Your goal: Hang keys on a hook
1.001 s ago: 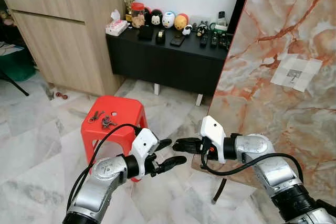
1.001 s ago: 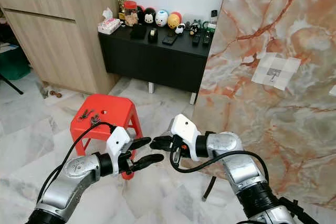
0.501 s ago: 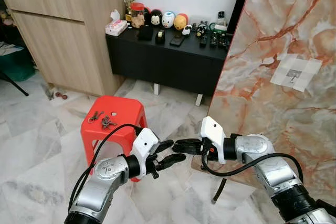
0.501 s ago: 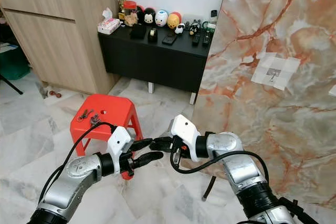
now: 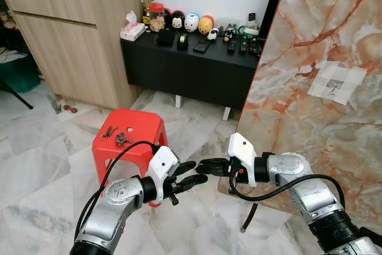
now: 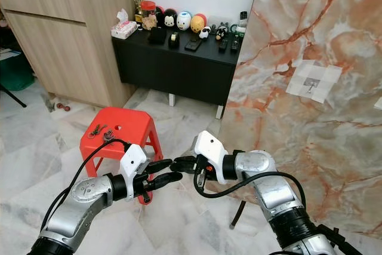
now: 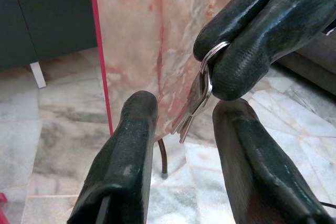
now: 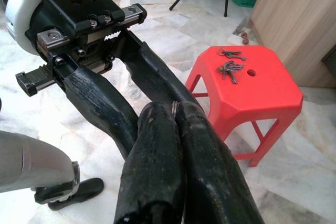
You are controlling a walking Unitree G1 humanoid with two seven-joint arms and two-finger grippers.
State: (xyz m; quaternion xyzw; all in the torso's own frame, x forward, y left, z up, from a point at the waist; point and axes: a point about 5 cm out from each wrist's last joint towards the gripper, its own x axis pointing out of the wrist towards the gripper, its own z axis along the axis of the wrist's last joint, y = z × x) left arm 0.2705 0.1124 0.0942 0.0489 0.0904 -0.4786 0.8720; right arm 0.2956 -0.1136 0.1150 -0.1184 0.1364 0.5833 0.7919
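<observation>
My right gripper (image 5: 203,164) is shut on a key ring (image 7: 209,65), and the keys (image 7: 190,109) hang from it. My left gripper (image 5: 196,171) meets it tip to tip, open, with a finger on each side of the hanging keys and not touching them. A red plastic stool (image 5: 141,128) stands just behind my left arm with two more key bunches (image 8: 230,67) on its seat. On the right leans a pink marble slab (image 5: 310,40), where a small metal hook (image 5: 336,85) sits on a pale taped patch, well above both grippers.
A low black cabinet (image 5: 185,70) with toys and remote controls stands against the far wall. To its left stands a tall wooden cabinet (image 5: 71,40). A thin dark leg (image 5: 249,214) props the slab near my right arm. The floor is pale marble tile.
My left gripper has stayed at the right gripper's tips and its fingers have narrowed around the hanging keys. The right gripper has held still.
</observation>
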